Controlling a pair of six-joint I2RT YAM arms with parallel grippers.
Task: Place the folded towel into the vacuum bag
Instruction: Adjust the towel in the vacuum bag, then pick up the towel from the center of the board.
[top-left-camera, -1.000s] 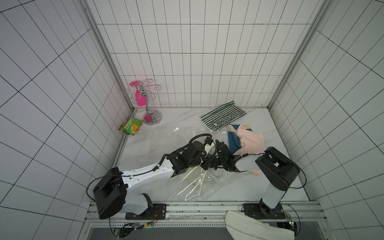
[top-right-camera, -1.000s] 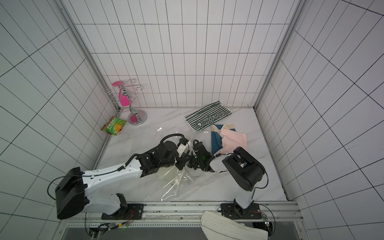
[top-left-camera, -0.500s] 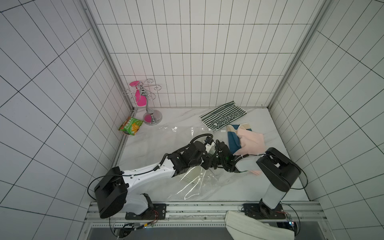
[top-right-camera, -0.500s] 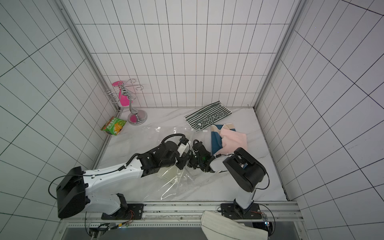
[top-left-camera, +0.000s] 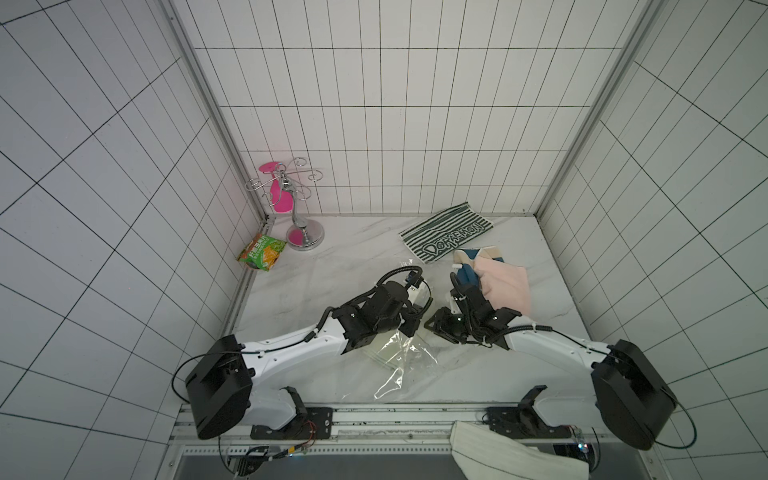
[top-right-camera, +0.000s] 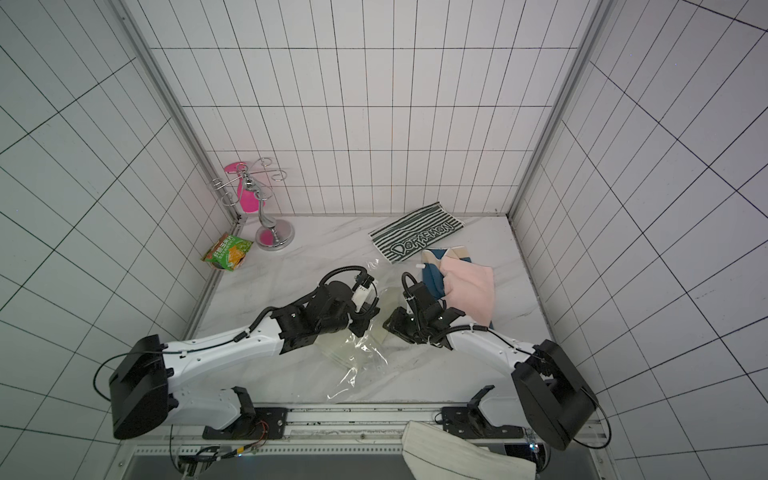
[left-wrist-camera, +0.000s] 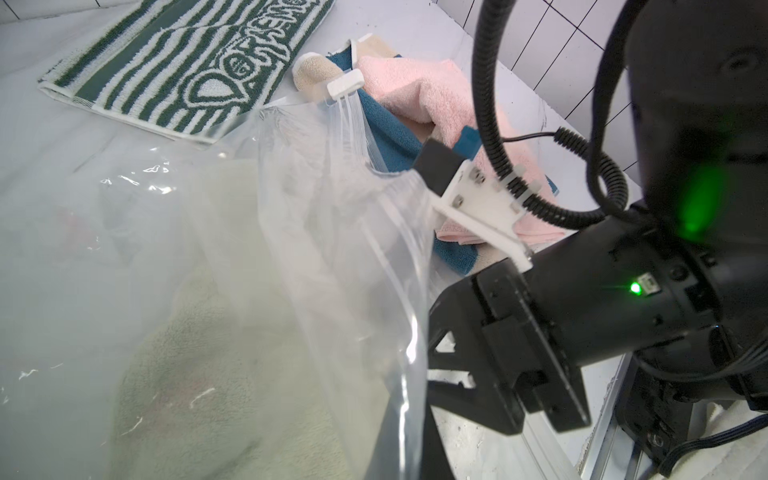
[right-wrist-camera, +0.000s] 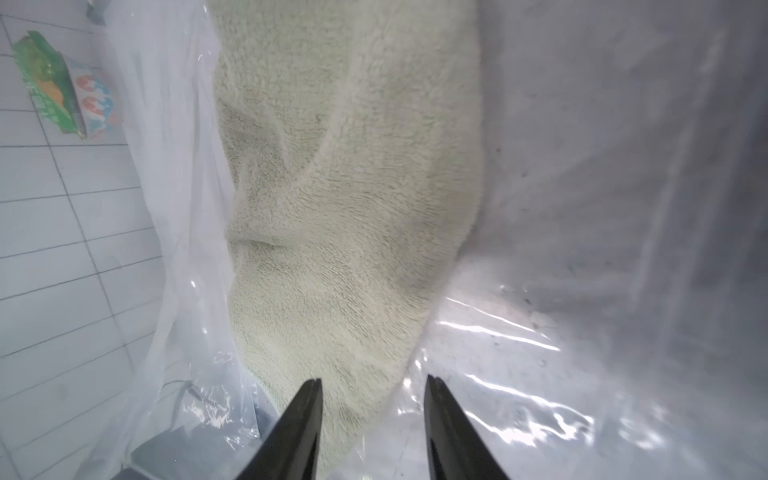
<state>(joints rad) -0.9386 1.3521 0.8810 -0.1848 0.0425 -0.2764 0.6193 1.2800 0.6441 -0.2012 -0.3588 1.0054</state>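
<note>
We see a white marble tabletop (top-left-camera: 340, 266) boxed in by white-tiled walls (top-left-camera: 374, 124). Near its front edge lies the vacuum bag (top-left-camera: 401, 359), with the pale green folded towel (right-wrist-camera: 353, 187) already inside. The left gripper (top-left-camera: 410, 330) is clamped on the bag's film. The right gripper (right-wrist-camera: 372, 380) stands partly parted at the towel's end, gripping nothing.

DORAEMON woven on green-striped towel (top-left-camera: 446, 238), green snack packet (top-left-camera: 262, 251) print illegible

Even bright light, soft shadows, tiled walls (top-left-camera: 104, 166) bowed at edges, glare streaks on vacuum bag (right-wrist-camera: 494, 330)
</note>
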